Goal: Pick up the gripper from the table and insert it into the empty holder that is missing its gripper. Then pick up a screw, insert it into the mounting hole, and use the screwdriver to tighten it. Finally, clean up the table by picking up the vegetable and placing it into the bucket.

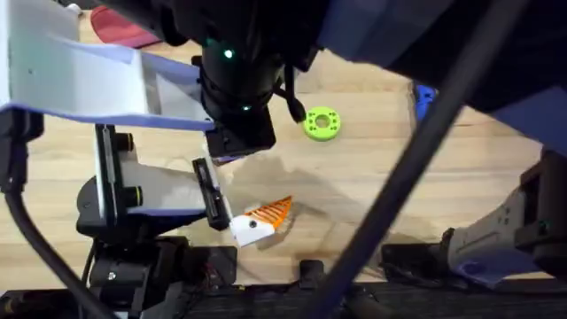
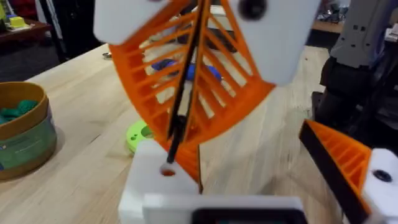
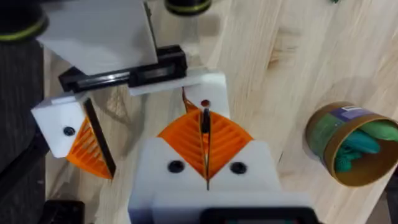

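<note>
From where I stand, the pale wooden table (image 1: 372,168) is mostly hidden by the two arms. Everything turns on the white plastic holder block (image 2: 152,186), which forms one side of the left gripper (image 2: 255,180).

That hand is spread wide and grips nothing. Its other side, the orange ribbed finger (image 2: 339,165), sits well apart from the block.

The right gripper (image 3: 204,127) hangs directly over the block with its orange pads closed on a dark screw. The screw sticks out from their tips.

The round tan bucket (image 3: 323,134) with the green band stands well off to one side of the block. Green stuff lies inside it, possibly the vegetable.

The blue pen-shaped screwdriver (image 1: 423,96) lies far from the block, beyond the bright green disc (image 1: 321,122).

A narrow orange edge (image 2: 199,169) stands against the block's side. I take it for the gripper, the ribbed orange fingertip, seated edge-on.

The small mounting hole (image 2: 168,171) shows a reddish spot. It lies just past the tip of the right pads, and their long axis points straight at it. So the right arm is the nearer one, and a short push along that line looks like the next move.
</note>
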Controlling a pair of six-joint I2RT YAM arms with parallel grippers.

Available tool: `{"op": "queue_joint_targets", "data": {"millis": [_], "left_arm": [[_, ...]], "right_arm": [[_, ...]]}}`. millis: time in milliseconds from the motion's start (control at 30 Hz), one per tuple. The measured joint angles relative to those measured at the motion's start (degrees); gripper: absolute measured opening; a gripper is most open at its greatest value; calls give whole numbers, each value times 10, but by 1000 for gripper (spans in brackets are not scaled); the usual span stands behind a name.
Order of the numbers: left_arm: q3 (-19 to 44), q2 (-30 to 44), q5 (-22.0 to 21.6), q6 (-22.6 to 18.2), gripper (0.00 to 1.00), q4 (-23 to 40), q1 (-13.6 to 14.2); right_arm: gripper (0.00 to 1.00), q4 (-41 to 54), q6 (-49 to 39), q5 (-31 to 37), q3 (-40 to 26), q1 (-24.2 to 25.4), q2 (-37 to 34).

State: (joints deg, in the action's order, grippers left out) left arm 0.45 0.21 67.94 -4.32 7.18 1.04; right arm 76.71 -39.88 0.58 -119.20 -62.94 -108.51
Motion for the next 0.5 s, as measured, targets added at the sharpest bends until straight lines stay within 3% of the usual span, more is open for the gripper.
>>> {"op": "queue_joint_targets", "data": {"millis": [500], "left_arm": [[0,0,0,0,987,0,0]], "right_arm": [[6,-3,0,-9,0,0,0]]}}
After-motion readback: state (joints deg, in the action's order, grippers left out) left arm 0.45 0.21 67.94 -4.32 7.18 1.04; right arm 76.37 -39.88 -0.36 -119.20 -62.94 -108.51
